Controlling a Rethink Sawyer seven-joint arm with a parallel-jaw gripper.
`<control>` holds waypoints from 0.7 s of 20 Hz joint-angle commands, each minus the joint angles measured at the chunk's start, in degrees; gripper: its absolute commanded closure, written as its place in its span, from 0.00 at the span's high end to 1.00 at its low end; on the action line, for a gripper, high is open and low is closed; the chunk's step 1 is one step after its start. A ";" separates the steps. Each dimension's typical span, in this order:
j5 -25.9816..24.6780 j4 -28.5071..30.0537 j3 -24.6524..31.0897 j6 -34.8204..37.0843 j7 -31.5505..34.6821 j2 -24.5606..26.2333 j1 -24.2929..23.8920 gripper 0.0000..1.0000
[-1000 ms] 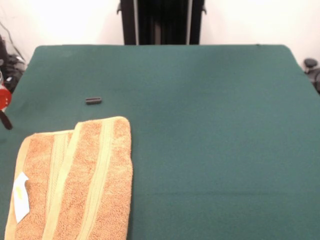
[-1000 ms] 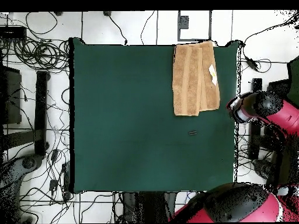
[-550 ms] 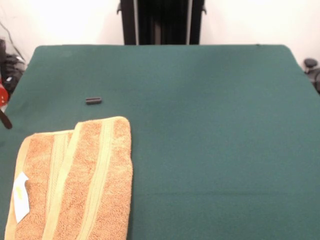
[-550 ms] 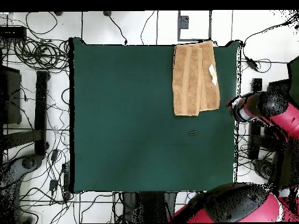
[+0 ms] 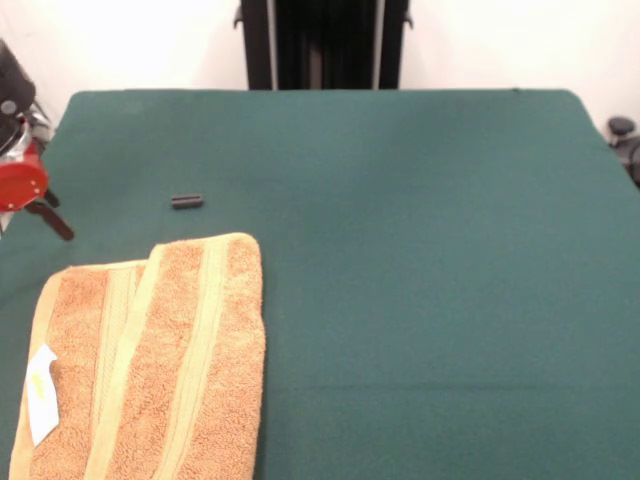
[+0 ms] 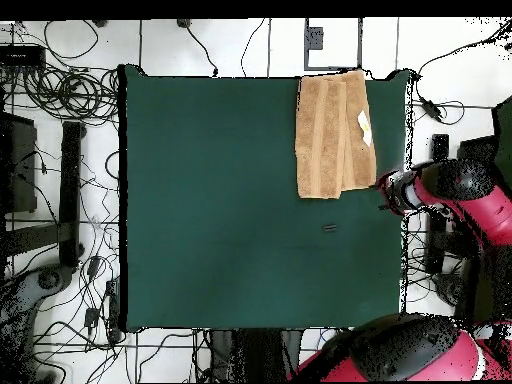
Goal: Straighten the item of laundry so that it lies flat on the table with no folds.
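At the left edge of the front view, the gripper (image 5: 50,222) pokes in over the table's (image 5: 420,250) side. A red round part and a dark finger (image 5: 52,221) show there, but I cannot tell if the fingers are apart or together. It hangs a little way from the towel (image 5: 150,360) and does not touch it.

The towel lies in the near left corner of the green table. It is not flat yet. One side is folded over the other, so there are two layers, and the pale stripe bands (image 5: 195,350) run along its length. A small white tag (image 5: 42,395) sits on its left part.

Just past the towel's far edge lies a small dark thing (image 5: 186,201) on the cloth, apart from the towel.

The rest of the table, out to the right, is plain green cloth.

From above, the red arm (image 6: 450,195) reaches in from the table's edge, next to the towel's (image 6: 335,135) corner.
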 commanded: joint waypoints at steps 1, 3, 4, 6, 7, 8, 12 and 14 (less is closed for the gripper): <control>5.59 10.59 0.59 5.08 18.17 4.00 2.57 1.00; 5.96 9.93 0.48 5.51 18.20 4.40 2.60 1.00; 6.13 10.07 0.46 5.37 18.19 4.37 2.61 1.00; 6.49 10.47 0.57 4.27 18.24 4.32 2.60 1.00; 5.70 10.65 0.82 1.42 16.39 4.39 2.40 1.00; 4.92 10.82 1.08 -1.43 14.54 4.47 2.21 1.00; 4.97 11.68 1.73 -5.84 13.86 4.52 1.87 1.00; 5.34 12.06 1.74 -5.81 14.33 4.26 1.94 1.00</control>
